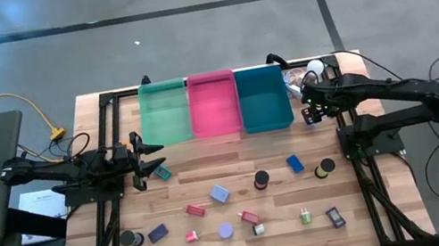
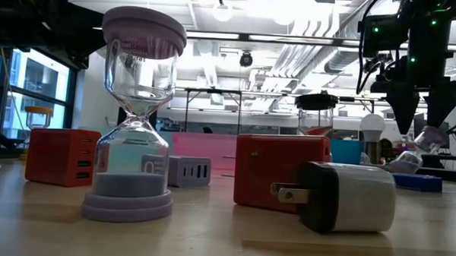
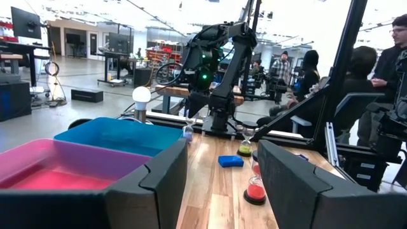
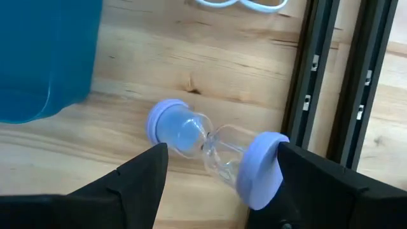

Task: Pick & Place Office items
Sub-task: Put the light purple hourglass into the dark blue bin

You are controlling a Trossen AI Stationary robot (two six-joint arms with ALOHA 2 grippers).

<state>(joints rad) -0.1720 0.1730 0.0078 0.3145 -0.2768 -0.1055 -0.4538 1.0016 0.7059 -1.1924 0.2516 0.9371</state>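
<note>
Worktop (image 1: pixel 234 152) of pale wood planks carries everything, inside a dark metal frame. Three bins stand in a row at the far edge: green bin (image 1: pixel 165 113), pink bin (image 1: pixel 213 104) and teal bin (image 1: pixel 263 99), touching side to side.

Left gripper (image 1: pixel 152 160) hovers near the left edge, level with the front of the green bin. Its fingers (image 3: pixel 159 184) stand part open and hold nothing.

Right gripper (image 1: pixel 312 112) hangs over the far right corner, just beside the teal bin. Its jaws are spread wide and empty — a lavender-capped hourglass (image 4: pixel 213 147) is tilted in the air at their tips, its raised end against one finger.

A white bulb (image 1: pixel 315 67) sits at the far right corner behind that gripper.

Office items lie scattered across the near half of the worktop:
- blue block (image 1: pixel 295 163) and lavender block (image 1: pixel 219 194) toward the middle
- red charger block (image 2: pixel 281 172) and a dark-and-white plug adapter (image 2: pixel 347 196) near the near edge
- an upright lavender hourglass (image 2: pixel 136 109) — also at the near edge
- dark rolls (image 1: pixel 261 179) between the blocks
- a small dark item (image 1: pixel 336 216) toward the near right corner
</note>
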